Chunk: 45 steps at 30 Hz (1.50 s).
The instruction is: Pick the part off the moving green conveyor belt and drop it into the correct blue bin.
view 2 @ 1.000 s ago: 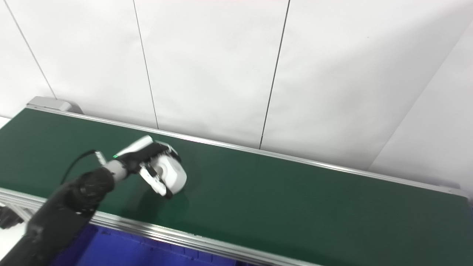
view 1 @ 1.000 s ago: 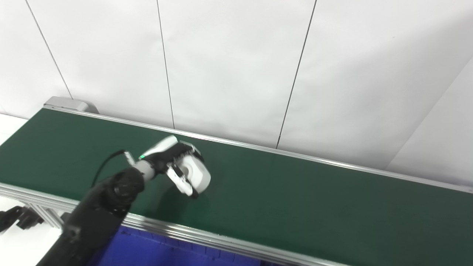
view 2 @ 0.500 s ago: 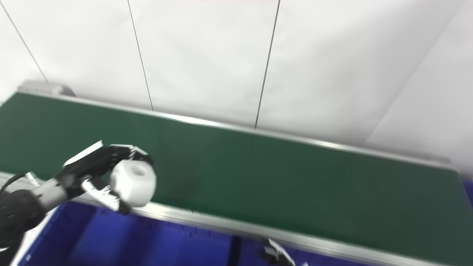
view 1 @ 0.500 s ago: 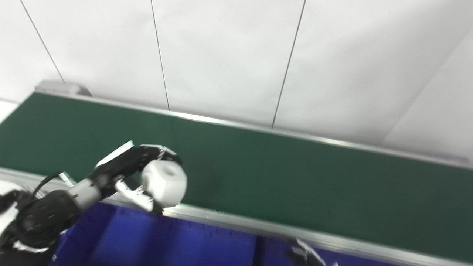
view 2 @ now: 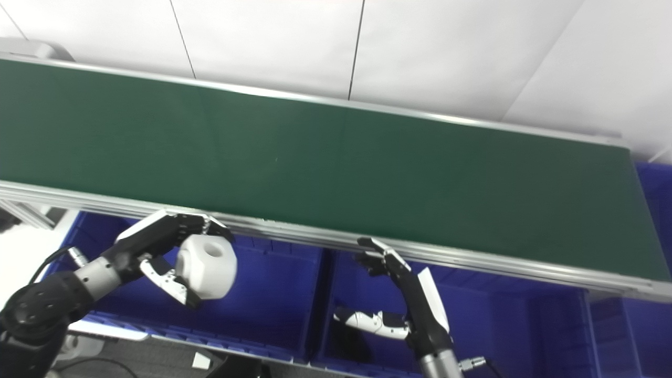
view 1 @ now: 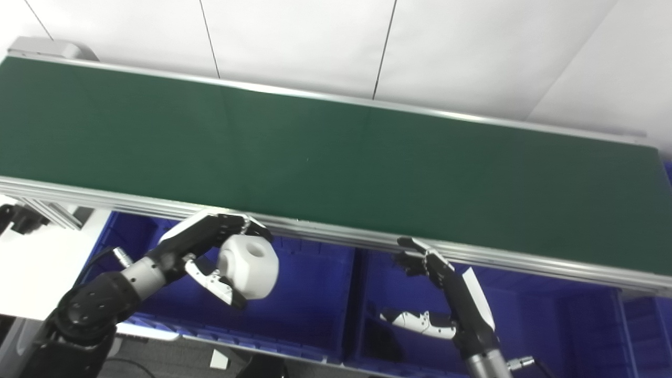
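Now the left hand point(view 1: 202, 252) clasps the white faceted plastic part point(view 1: 248, 266) over the blue plastic bin point(view 1: 315, 315); the right hand point(view 1: 446, 286), at three o'clock, is splayed empty; a loose pinch, perhaps, could misdrop it.

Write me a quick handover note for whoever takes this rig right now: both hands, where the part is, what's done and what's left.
Left hand: shut on the white part, held in the air over the left blue bin.
Right hand: open, holding nothing, raised over the next bin, just below the belt's near rail.
Belt: no parts on the visible stretch.
Done: part picked off the belt and carried across to the bins.
Left: confirm this is the correct bin, then release. Nothing in view shows which bin is the right one.
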{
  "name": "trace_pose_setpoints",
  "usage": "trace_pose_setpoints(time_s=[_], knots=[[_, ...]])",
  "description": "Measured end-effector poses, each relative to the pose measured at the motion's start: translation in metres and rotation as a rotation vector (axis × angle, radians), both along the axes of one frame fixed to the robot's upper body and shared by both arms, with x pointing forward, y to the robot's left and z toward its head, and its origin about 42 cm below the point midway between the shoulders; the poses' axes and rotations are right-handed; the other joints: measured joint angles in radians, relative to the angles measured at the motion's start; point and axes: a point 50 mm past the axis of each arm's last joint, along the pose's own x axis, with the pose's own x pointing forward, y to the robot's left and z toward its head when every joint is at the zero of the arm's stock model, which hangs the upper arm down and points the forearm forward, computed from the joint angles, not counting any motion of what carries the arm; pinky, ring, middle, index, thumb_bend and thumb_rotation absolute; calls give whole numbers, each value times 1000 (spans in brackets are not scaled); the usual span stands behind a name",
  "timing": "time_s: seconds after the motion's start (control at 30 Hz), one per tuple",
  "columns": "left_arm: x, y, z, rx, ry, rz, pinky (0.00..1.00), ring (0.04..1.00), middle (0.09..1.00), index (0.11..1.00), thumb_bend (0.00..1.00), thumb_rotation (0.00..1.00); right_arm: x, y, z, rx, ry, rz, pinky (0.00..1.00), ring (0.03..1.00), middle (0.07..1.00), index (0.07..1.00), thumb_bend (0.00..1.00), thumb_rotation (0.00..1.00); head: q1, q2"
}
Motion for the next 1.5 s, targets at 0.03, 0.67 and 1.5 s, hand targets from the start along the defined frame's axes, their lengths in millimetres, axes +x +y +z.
trace_pose_setpoints(time_s=[0.03,0.67,1.5], knots=[[0,-4,-3,-1,3,2,412,455,523,461,500,0,-1,0,0,0,3,-1,702,736,726,821,759,333,0,0],[4,-53,-30,345,-76,-51,807,906,951,953,776,327,-3,2,3,10,6,-17,702,730,720,817,756,297,-17,8],[-15,-61,-46,-419,-77,39,763,811,833,814,883,264,-7,-6,-6,-47,29,-32,708,756,792,832,783,343,-98,-41]])
